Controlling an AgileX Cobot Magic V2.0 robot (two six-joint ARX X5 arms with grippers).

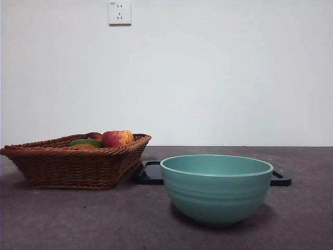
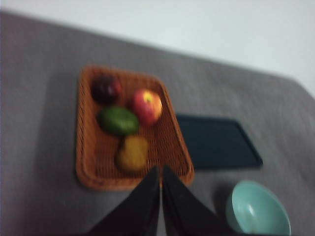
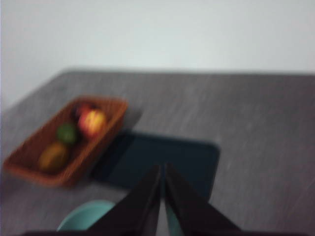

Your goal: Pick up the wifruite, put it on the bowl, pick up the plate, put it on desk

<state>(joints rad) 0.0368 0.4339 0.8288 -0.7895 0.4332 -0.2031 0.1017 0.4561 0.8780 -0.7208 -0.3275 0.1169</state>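
A brown wicker basket (image 1: 73, 166) at the left holds a green oval fruit (image 1: 86, 141), a red-yellow fruit (image 1: 117, 138), a dark red fruit and a yellow-brown one. The teal-green bowl (image 1: 216, 190) stands empty at the front right on the dark desk (image 1: 78, 224). A flat dark rectangular plate (image 1: 151, 174) lies behind the bowl. My left gripper (image 2: 161, 169) is shut and empty, high up, short of the basket's near edge (image 2: 83, 147), with the green fruit (image 2: 118, 120) beyond it. My right gripper (image 3: 162, 167) is shut and empty, high up, short of the plate (image 3: 157, 155). Neither gripper shows in the front view.
A white wall with a socket (image 1: 119, 12) stands behind the table. The plate (image 2: 219, 142) lies between the basket and the bowl (image 2: 256, 209) in the left wrist view. Both wrist views are blurred.
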